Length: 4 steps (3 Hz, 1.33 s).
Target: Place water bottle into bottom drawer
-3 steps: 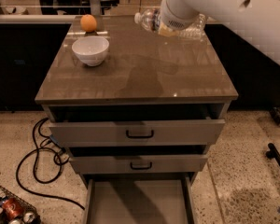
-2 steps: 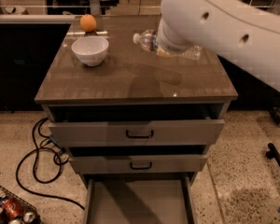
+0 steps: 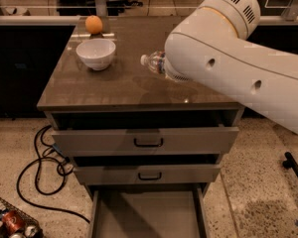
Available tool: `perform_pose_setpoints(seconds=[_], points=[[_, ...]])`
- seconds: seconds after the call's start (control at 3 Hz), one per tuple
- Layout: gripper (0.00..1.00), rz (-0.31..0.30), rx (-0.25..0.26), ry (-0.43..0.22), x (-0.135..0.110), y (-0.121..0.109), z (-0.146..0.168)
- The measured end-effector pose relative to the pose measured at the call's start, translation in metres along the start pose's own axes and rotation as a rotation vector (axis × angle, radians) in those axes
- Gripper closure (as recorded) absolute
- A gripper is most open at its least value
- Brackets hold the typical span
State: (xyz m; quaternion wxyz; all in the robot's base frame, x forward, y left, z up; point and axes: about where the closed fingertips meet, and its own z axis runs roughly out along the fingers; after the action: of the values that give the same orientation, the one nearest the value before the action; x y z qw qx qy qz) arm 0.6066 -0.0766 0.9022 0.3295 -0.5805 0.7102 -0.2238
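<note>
The water bottle is a small clear bottle; only its cap end and neck show, sticking out to the left from under my big white arm. It hangs on its side above the middle of the cabinet's brown top. My gripper is hidden behind the arm's wrist, at the bottle's body, and it holds the bottle off the top. The bottom drawer is pulled out at the foot of the cabinet, and its flat grey floor is bare.
A white bowl and an orange stand at the top's back left. The two upper drawers with black handles stand slightly out. Black cables and a wire basket of cans lie on the floor at the left.
My arm has swung left and nearer to the cabinet's front, carrying the bottle from the back right of the top to above its middle.
</note>
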Motion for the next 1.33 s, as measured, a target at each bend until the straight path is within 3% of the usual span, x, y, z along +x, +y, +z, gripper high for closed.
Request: perform_pose_setpoints(seconds=[0.33, 0.67, 1.0, 1.33], points=[[1.00, -0.029, -0.021, -0.016, -0.005, 0.004, -0.007], [1.00, -0.086, -0.070, -0.033, -0.019, 0.026, -0.031], [1.00, -0.123, -0.080, -0.050, -0.034, 0.051, -0.066], [1.00, -0.114, -0.079, -0.106, -0.037, 0.082, -0.089]])
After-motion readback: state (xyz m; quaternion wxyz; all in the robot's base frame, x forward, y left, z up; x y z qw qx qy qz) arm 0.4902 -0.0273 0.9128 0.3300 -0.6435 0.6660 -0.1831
